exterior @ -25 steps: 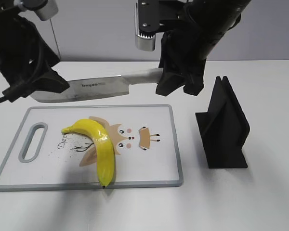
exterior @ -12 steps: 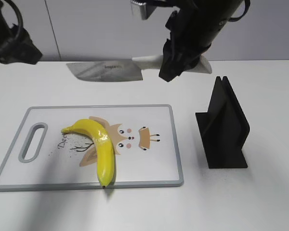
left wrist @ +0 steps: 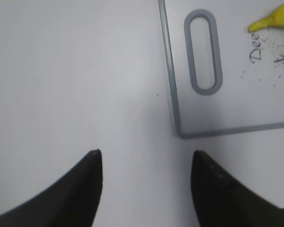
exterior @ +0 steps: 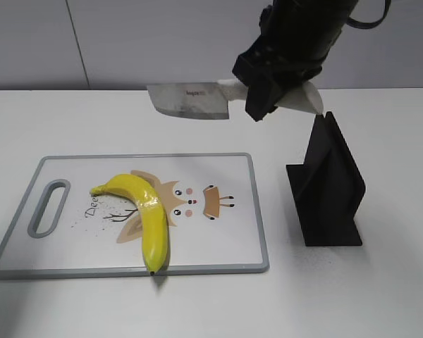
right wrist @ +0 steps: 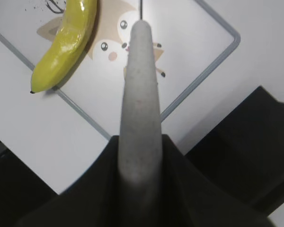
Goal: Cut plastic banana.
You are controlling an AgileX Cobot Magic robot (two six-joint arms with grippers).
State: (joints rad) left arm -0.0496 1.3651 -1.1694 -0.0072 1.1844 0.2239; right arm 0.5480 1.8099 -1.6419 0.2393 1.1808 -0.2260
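The plastic banana point(exterior: 144, 211) lies curved and in one piece on the white cutting board point(exterior: 225, 232); it also shows in the right wrist view point(right wrist: 66, 40), and its stem tip in the left wrist view point(left wrist: 272, 20). My right gripper point(exterior: 268, 91) is shut on the pale handle of a knife point(exterior: 190, 101), held in the air behind the board with the blade pointing left. The handle runs up the middle of the right wrist view point(right wrist: 141, 94). My left gripper point(left wrist: 146, 163) is open and empty over bare table left of the board's handle slot point(left wrist: 203, 52); it is out of the exterior view.
A black knife stand point(exterior: 328, 186) stands upright on the table to the right of the board, right under the knife's handle end; it shows as a dark mass in the right wrist view point(right wrist: 246, 137). A grey wall runs behind the white table.
My right gripper has carried the knife to the right and slightly up, toward the black stand. The left arm has drawn back out of the exterior view. The banana has not moved.
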